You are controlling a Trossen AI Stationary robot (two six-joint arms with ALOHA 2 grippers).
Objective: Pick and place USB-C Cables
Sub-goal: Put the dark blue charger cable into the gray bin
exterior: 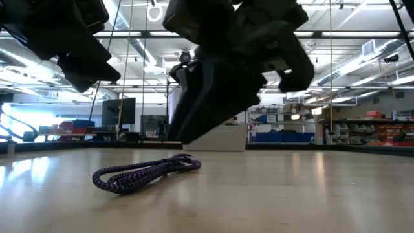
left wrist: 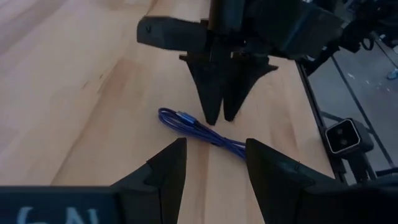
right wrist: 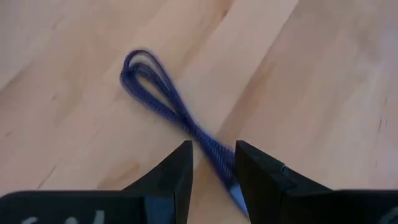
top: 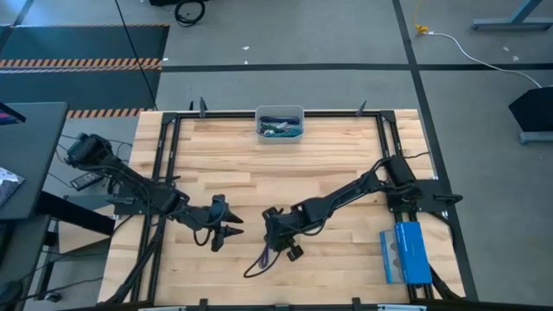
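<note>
We see the wooden surface [top: 328, 164] with a grey bin [top: 280, 123] of cables at its far edge and a blue box [top: 406, 252] at the near right. The right claw [top: 275, 231] hangs near the middle, fingers parted and straddling one end of the purple-blue USB-C cable [right wrist: 168, 102], which lies flat and stretches toward the near edge. The left claw [top: 226, 226], released, hovers just left of it.

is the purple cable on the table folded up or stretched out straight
Folded. The purple-blue cable is doubled over into a long narrow bundle, with a loop at one end, lying flat on the wooden table.
</note>
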